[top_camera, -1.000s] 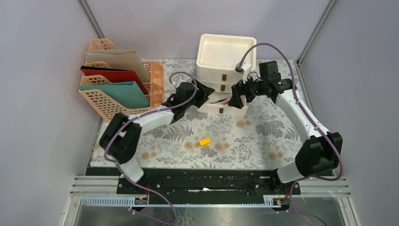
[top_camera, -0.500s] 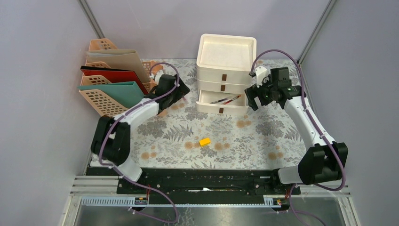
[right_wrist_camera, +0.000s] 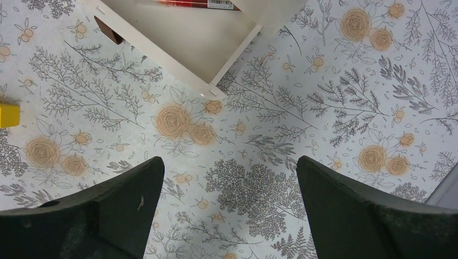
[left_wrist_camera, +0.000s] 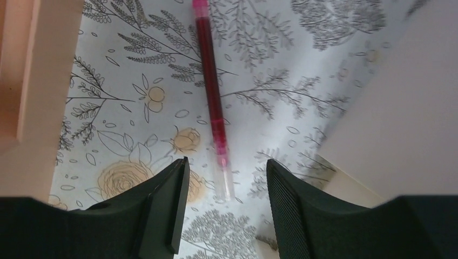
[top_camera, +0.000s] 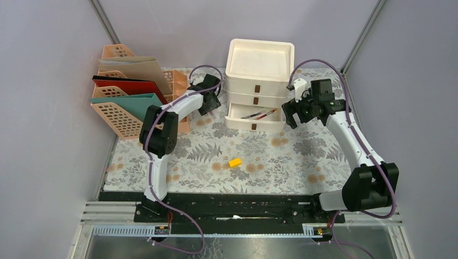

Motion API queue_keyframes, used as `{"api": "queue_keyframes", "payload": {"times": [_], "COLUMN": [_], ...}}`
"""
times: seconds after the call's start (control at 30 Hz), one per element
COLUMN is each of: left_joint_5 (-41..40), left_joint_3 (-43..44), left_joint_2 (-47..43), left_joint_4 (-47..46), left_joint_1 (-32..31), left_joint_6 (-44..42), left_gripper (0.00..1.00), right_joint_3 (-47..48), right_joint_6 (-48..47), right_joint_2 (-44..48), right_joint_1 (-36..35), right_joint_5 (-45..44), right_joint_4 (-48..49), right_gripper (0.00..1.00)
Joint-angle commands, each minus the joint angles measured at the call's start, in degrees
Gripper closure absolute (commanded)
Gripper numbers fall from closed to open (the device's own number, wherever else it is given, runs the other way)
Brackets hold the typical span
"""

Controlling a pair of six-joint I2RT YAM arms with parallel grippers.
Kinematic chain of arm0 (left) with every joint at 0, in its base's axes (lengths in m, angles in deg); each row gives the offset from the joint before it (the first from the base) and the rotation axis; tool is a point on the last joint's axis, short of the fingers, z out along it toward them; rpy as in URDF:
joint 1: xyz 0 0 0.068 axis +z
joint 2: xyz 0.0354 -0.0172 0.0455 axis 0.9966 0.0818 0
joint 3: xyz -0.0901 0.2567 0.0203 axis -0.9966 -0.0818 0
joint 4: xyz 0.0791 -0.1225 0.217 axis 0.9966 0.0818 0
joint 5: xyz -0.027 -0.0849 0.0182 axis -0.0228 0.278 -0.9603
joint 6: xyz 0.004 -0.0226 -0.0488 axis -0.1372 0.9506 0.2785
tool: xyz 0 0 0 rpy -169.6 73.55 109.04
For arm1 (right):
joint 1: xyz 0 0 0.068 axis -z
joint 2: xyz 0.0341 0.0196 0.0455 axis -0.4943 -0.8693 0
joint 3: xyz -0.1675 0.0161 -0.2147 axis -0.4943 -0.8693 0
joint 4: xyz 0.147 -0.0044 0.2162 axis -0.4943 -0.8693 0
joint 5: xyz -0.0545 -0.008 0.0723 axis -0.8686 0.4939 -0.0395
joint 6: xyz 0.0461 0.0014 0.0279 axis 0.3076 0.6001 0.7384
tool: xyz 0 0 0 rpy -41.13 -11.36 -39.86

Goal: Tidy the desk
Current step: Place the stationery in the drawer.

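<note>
Grey walls (top_camera: 48, 118) are enclosing the desk (top_camera: 281, 156), lying flat ahead of both arms, its long axis running left to right; left gripper (left_wrist_camera: 226, 178) is hovering spread over a red pen (left_wrist_camera: 211, 97); right gripper (right_wrist_camera: 229, 178) is gaping wide

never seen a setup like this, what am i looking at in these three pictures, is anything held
Two robot arms are bolted at the near edge of a cloth-covered desk. The wide picture looks down from above. The other two come from cameras on each wrist, with dark fingers at the bottom. On the desk are a peach file rack, a white drawer unit with its bottom drawer open, and a yellow block. The left gripper hangs open over a red pen. The right gripper is open. Nothing is held.
</note>
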Motion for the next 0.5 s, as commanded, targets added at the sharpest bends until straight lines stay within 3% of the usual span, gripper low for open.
{"api": "queue_keyframes", "payload": {"times": [0.0, 0.3, 0.47], "left_joint_5": [-2.54, 1.24, 2.89], "left_joint_3": [5.34, 11.37, 10.34], "left_joint_2": [3.62, 10.23, 10.7], "left_joint_4": [5.43, 10.14, 11.75], "left_joint_1": [1.09, 2.28, 2.3], "left_joint_6": [-0.71, -3.77, -5.38], "left_gripper": [0.42, 0.68, 0.94], "right_joint_3": [-0.32, -0.46, -0.31], "right_joint_6": [-0.55, -0.55, -0.55], "right_joint_2": [0.77, 0.8, 0.66], "right_joint_1": [0.81, 1.21, 1.42], "right_joint_5": [-1.29, -1.29, -1.29], "right_joint_4": [0.87, 0.87, 0.87], "right_gripper": [0.01, 0.01, 0.01]}}
